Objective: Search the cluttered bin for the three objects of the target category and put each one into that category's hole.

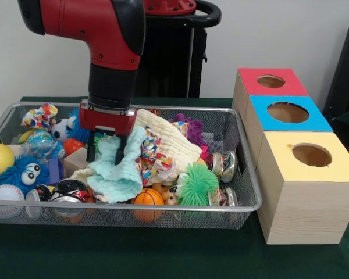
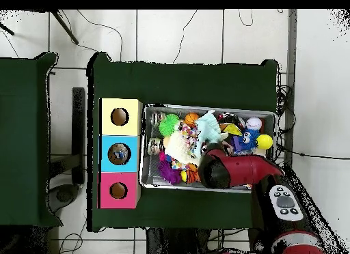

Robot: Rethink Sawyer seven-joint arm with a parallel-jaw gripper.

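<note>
though hidden overhead, jaws (image 1: 106,150) perhaps astride cloth (image 1: 117,168)

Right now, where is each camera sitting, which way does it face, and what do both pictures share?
Front view: across the table, facing the robot; shows the red arm coming down from above, its gripper in the wire bin on a light blue cloth.
Overhead view: above the table, looking straight down, robot base at the bottom; shows the arm over the bin.
Shared: bin, three wooden boxes, orange ball.
</note>
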